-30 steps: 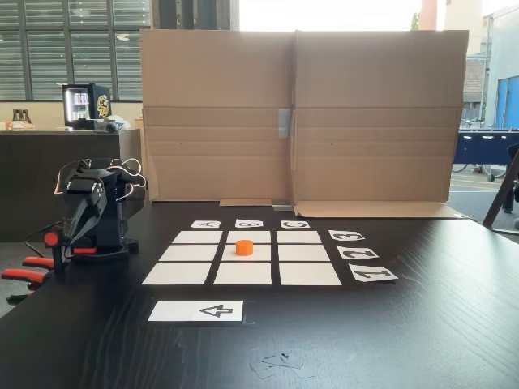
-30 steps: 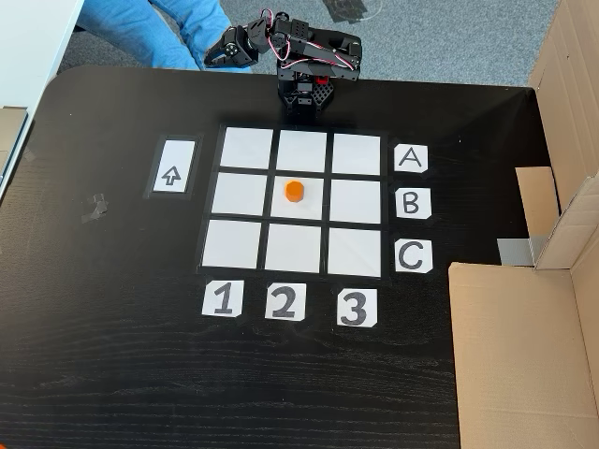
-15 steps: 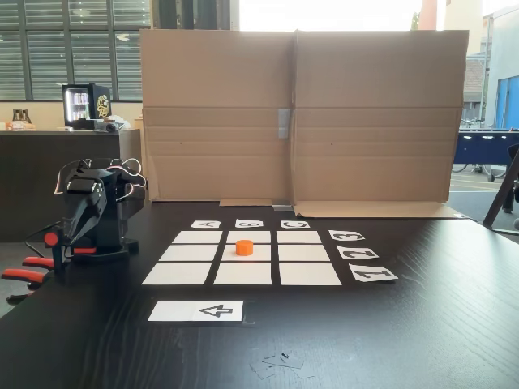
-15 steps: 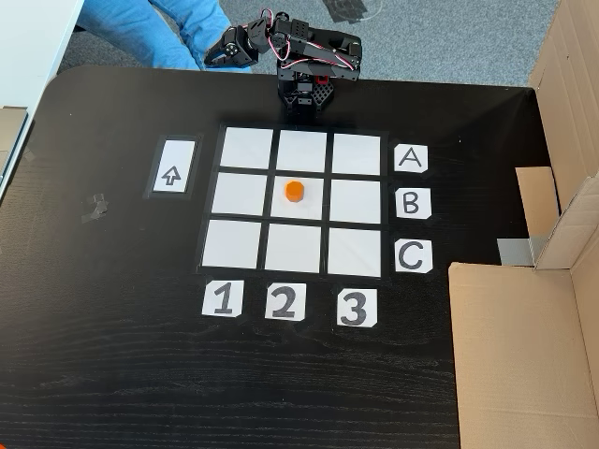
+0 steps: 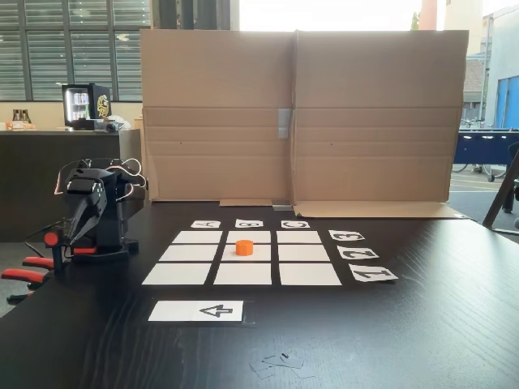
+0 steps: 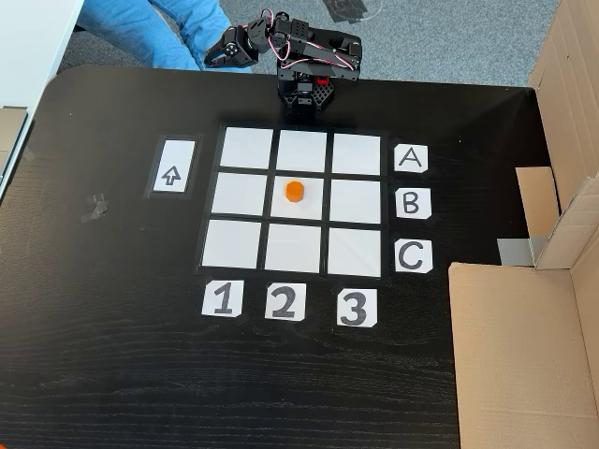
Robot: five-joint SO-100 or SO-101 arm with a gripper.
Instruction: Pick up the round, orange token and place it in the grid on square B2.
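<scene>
Take the grid (image 6: 299,199) as your landmark on the counter (image 6: 112,355): the folded arm (image 6: 304,56) sits just beyond its A-row edge in the view from above, and its pincer (image 6: 213,58) points off toward the column 1 side, away from the cells. It grips nothing; it is fully shut. The token (image 6: 294,191) stands upright on square B2 (image 6: 299,210), the centre cell, well apart from the pincer. Nothing has shifted since half a second ago, so you can judge the placement done.
</scene>
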